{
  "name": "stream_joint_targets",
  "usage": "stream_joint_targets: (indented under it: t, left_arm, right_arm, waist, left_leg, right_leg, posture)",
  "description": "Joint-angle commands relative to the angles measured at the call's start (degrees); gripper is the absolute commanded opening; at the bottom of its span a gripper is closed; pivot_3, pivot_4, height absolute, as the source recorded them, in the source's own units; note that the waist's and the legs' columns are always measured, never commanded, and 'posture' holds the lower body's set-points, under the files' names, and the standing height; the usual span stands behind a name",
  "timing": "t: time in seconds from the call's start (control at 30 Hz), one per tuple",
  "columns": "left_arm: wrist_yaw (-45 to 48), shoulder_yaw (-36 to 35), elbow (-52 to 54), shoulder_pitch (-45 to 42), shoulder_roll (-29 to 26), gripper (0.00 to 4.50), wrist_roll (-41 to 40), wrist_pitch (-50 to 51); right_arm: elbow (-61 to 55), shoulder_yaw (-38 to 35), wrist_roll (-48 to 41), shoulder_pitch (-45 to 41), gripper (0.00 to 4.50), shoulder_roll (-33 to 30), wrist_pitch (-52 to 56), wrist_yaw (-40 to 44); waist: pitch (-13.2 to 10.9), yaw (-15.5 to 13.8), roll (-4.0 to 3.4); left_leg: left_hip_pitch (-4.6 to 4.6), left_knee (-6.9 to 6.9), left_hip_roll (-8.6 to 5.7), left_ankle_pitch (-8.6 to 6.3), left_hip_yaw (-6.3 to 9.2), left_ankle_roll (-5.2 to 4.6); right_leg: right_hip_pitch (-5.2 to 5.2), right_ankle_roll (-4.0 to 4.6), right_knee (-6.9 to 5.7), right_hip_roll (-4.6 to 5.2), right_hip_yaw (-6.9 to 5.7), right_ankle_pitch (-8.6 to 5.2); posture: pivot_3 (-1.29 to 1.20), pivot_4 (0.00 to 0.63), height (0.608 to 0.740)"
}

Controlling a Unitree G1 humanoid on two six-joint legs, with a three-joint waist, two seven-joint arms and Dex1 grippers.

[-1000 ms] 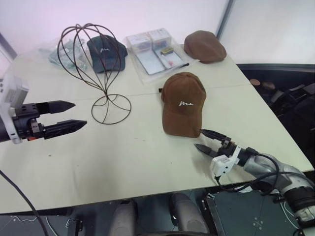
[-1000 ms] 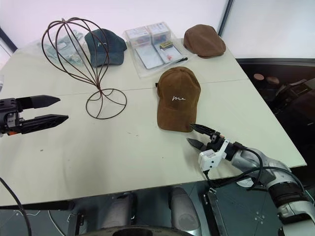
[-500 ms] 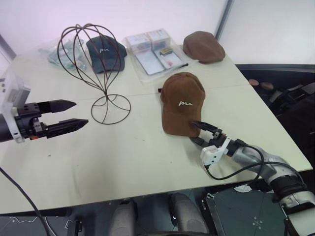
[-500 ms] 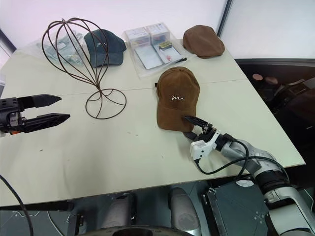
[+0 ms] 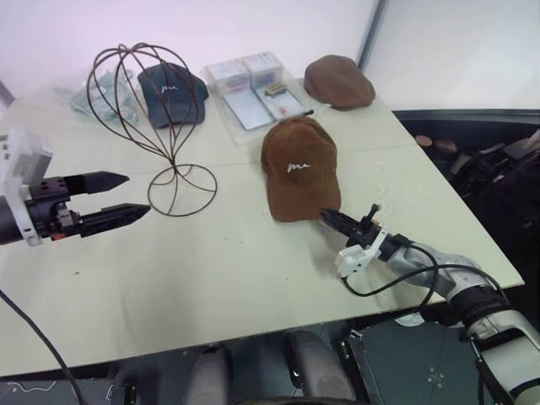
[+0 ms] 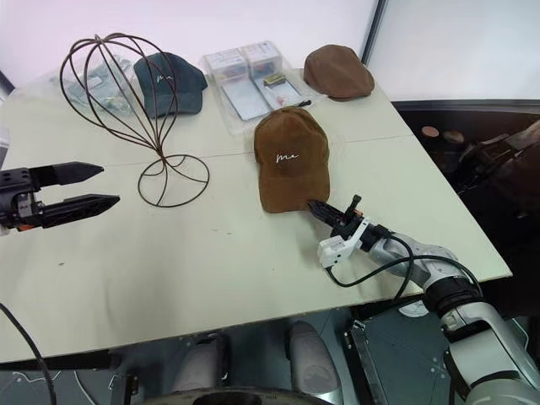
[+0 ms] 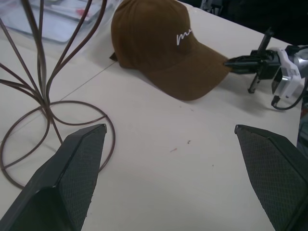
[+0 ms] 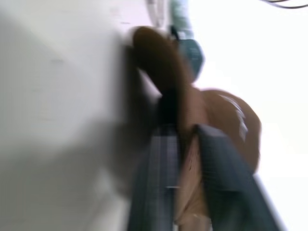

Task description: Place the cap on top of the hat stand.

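You see a brown cap (image 5: 294, 165) with white script stitched on its front. The stand (image 5: 150, 118) is dark brown wire. Behind it lies a dark blue cap (image 5: 171, 91), also carrying white script. A plain brown flat cap (image 5: 338, 81), no marking, sits at the far right of the pale cream worktop (image 5: 211, 261). The clear packet (image 5: 253, 93) between the caps shows white and grey contents with a small yellow and red patch. Your left fingers (image 5: 101, 180) are black, their inner faces finely cross-hatched. Your right fingers (image 5: 337, 221) are black too, with a white block behind them.
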State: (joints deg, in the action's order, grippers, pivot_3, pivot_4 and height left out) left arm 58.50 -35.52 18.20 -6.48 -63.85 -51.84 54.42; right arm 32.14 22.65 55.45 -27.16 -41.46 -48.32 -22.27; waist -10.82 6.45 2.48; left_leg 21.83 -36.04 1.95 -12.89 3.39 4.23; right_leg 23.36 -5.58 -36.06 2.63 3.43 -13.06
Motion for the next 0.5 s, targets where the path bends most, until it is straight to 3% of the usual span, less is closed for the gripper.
stream_joint_targets:
  t: [0.03,0.27,0.43,0.5]
  left_arm:
    - [-0.2,-3.3,0.8,0.1,-0.5,4.50,-0.5,-0.3]
    - [0.2,-4.2,0.2,0.4,-1.0,4.50,0.3,-0.4]
    - [1.8,-6.7,-3.0,-0.6,-3.3,4.50,0.1,-0.2]
    - [2.7,-7.9,-5.2,-1.8,-4.5,4.50,-0.5,0.0]
  right_arm:
    - [2.6,3.9,3.3,0.1,0.06,1.1,1.0,-0.9]
    - [2.4,-1.4,-8.1,-0.4,0.06,5.5,3.5,0.7]
    - [-10.2,-10.8,-18.4,-1.0,0.06,7.4,12.6,5.6]
    - [-16.4,-14.2,-20.2,-3.3,0.06,7.7,17.1,7.6]
  waist:
    - [0.0,0.4,0.18]
    - [0.0,1.1,0.37]
    - [-0.5,0.3,-0.12]
    - [-0.5,-0.4,-0.13]
  left_leg:
    - [-0.14,0.00,-0.01,0.00,0.00,0.00]
    - [-0.34,0.17,0.01,-0.02,0.08,0.01]
    - [-0.05,0.33,-0.07,-0.01,0.06,0.00]
    - [0.49,0.30,-0.12,0.00,0.05,-0.02]
  right_leg:
    - [-0.14,0.00,0.02,0.01,0.01,0.00]
    - [-0.41,0.00,0.40,-0.01,0.01,0.00]
    - [-0.06,0.01,0.33,-0.01,0.12,0.01]
    - [0.50,0.00,0.12,0.00,0.15,0.00]
  posture:
    - [0.00,0.150,0.740]
    - [0.00,0.150,0.740]
    - [0.00,0.150,0.740]
    - [0.00,0.150,0.740]
